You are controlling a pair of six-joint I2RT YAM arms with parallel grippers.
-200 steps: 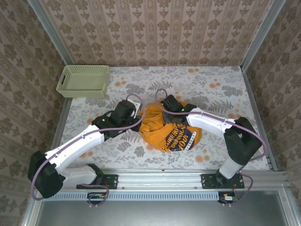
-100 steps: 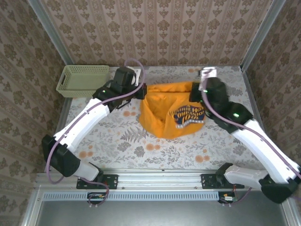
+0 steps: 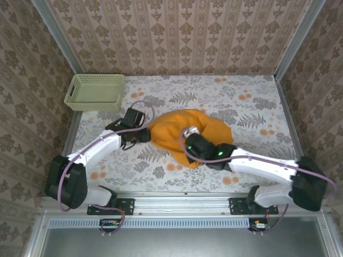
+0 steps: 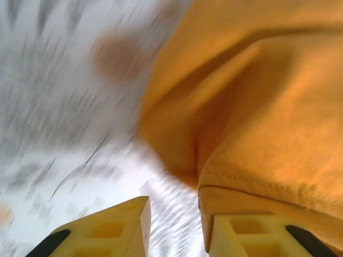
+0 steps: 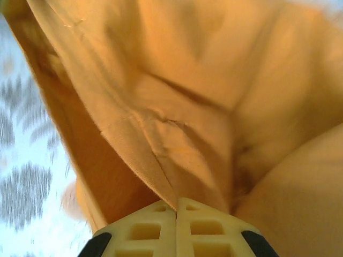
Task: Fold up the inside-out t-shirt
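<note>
One t-shirt (image 3: 211, 126), crumpled mid-surface (image 3: 257, 101), long axis running left-right, plain orange face up, deep creases. Two tools. Left tool (image 4: 174, 227): fingers apart at the shirt's left edge, with the hem draped on one finger. Right tool (image 5: 176, 211): fingers together, pinching a fabric fold. One green basket (image 3: 95, 91), far-left corner.
</note>
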